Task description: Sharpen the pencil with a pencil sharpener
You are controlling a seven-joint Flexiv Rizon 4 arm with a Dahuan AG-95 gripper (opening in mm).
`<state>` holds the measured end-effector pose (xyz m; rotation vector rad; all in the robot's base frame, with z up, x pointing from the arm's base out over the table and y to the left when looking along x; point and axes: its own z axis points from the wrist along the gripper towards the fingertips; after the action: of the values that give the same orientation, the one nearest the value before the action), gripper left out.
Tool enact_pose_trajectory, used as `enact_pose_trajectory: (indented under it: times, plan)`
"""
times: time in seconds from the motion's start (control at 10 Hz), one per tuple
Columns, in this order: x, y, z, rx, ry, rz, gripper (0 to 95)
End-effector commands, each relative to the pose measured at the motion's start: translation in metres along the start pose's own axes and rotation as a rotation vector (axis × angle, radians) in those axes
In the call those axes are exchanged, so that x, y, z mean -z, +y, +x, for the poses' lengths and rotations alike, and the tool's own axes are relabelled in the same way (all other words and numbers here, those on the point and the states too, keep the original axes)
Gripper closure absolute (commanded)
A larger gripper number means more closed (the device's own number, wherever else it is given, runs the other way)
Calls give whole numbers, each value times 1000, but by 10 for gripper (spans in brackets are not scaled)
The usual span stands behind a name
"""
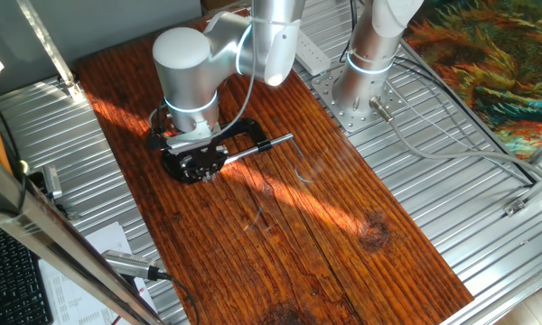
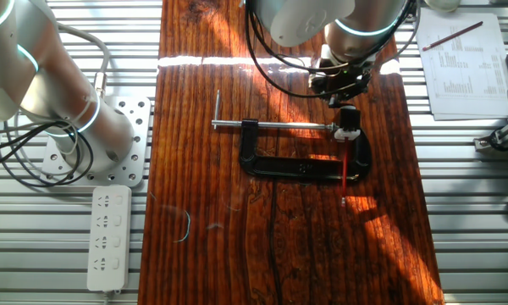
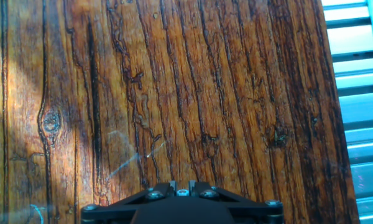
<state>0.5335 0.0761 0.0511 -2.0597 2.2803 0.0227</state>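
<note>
Clearly the pencil (image 2: 345, 175) will be light and stiff but easy to snap: a very thin, bright red stick, so I would take it near its upper part, close to the sharpener, where a twist bends it least. Its painted skin probably slides under hard pads, so a firm, gentle pinch seems right. It lies along the grain, crossing the lower bar of the black C-clamp (image 2: 305, 165), its far end resting on the bare wood beyond.

At its upper end sits the pencil sharpener (image 2: 349, 129), a small dark lump with a pale spot, held at the tip of the clamp's silver screw rod (image 2: 271, 126). Being clamped, it should stay put while the pencil turns.

My tool (image 2: 348, 114) hangs just above the sharpener; it is nearly closed, but whether it is gripping anything I cannot tell, since the arm's body partly hides the tips in both fixed views and the hand view shows only its black base over the wooden surface (image 3: 193, 93).
</note>
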Motion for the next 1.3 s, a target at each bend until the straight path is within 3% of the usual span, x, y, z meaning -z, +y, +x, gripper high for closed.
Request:
enact_pose_trajectory:
  times: [0.1,0.8,0.9,1.1,1.3]
  plan:
    - [-1,-1,0,-5,-1,6,950]
    - [-4,-3,0,11,-4,8,950]
    - [-3,-3,0,14,-10,7,760]
    - [5,-4,-3,31,12,13,760]
    - [11,-8,-7,22,12,10,760]
